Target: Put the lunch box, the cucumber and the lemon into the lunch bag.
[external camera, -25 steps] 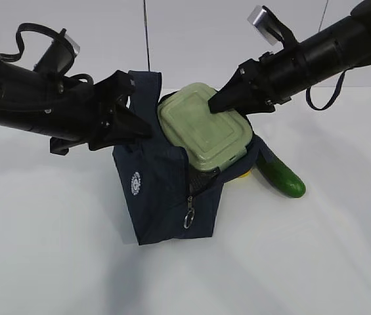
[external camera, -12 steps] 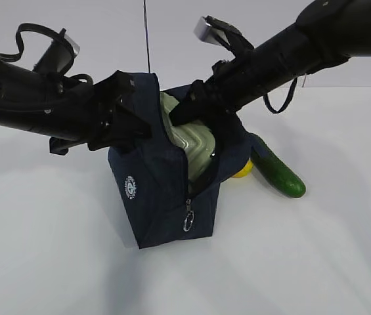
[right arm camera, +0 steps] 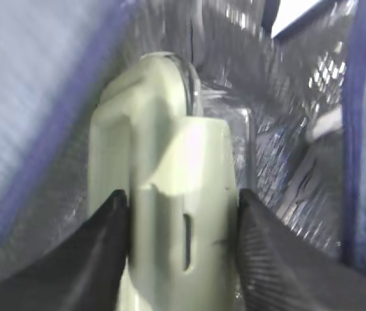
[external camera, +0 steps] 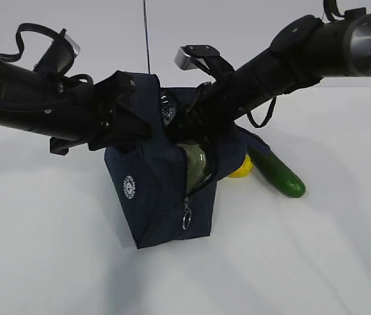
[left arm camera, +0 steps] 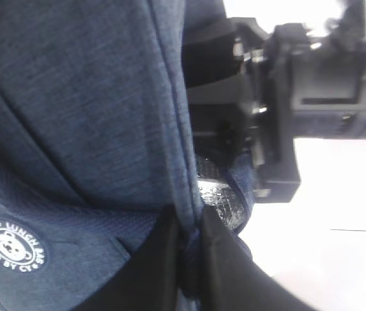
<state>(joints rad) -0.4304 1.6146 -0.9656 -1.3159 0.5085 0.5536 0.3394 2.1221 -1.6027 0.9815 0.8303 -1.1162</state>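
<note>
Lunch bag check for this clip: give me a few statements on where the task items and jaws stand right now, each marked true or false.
1. The right gripper has its jaws closed on the lunch box inside the lunch bag. True.
2. The cucumber is already in the bag. False: it lies on the table to the right of the bag.
3. The left gripper pinches the bag's fabric edge. True.
4. The lemon rests on the lunch box lid. False: it sits on the table between bag and cucumber.
5. The bag's zipper is fully closed. False: the box shows through the gap.
</note>
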